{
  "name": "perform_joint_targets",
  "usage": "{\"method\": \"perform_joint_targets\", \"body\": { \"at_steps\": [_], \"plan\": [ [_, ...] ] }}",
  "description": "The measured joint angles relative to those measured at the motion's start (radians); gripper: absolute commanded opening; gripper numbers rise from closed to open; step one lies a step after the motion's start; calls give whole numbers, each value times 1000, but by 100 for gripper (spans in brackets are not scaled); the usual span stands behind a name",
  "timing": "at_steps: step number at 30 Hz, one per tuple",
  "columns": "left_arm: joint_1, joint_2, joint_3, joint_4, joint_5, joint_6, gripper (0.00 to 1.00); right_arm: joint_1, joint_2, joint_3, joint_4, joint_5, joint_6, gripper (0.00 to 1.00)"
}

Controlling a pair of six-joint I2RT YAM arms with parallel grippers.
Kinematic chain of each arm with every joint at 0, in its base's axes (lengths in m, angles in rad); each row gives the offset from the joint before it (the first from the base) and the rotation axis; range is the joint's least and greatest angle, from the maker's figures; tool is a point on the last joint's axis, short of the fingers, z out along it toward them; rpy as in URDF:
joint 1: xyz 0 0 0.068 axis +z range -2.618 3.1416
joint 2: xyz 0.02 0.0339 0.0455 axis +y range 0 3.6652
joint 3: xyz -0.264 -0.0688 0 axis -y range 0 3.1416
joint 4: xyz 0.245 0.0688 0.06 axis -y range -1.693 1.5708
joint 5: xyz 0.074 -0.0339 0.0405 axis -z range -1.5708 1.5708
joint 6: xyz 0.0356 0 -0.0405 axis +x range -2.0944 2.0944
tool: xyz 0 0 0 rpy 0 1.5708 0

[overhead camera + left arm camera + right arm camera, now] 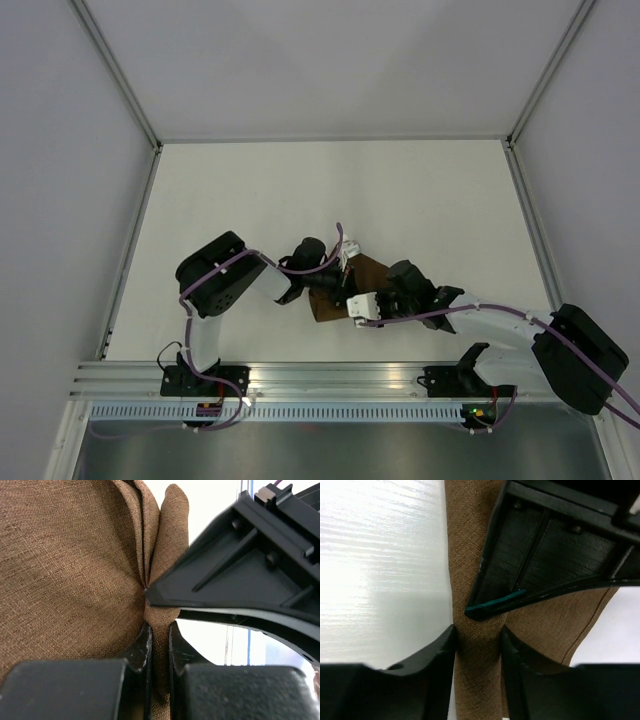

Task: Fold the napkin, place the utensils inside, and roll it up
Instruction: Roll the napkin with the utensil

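Note:
The brown napkin (368,268) lies bunched on the white table between both arms, largely covered by them. My left gripper (159,626) is shut on a narrow ridge of the napkin (75,555), the cloth squeezed thin between its fingers. My right gripper (477,632) comes from the opposite side, and its fingers press both sides of a thicker fold of the napkin (467,530). The two grippers meet nose to nose: the right gripper (240,565) fills the left wrist view, and the left gripper (545,555) fills the right wrist view. The utensils are out of view.
The white table (330,190) is walled at the back and sides. An aluminium rail (330,378) runs along the near edge, carrying both arm bases. Purple cables loop along both arms close to the cloth.

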Motion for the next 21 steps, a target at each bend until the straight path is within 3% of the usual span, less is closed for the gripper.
{"method": "perform_joint_targets", "body": {
  "at_steps": [1, 3, 9, 14, 21],
  "plan": [
    [2, 0, 2, -5, 4, 0, 2, 3, 2, 0, -2, 0, -1, 26],
    [6, 0, 5, -17, 10, 0, 10, 4, 6, 2, -1, -1, -5, 19],
    [5, -53, -6, -90, -34, 8, 40, 9, 35, 27, -15, -18, -3, 10],
    [3, -155, -31, -210, -119, 19, 51, 8, 90, 94, -84, -26, -1, 4],
    [4, -316, -38, -341, -269, 42, 54, -11, 193, 212, -203, -59, 11, 2]
  ]
}}
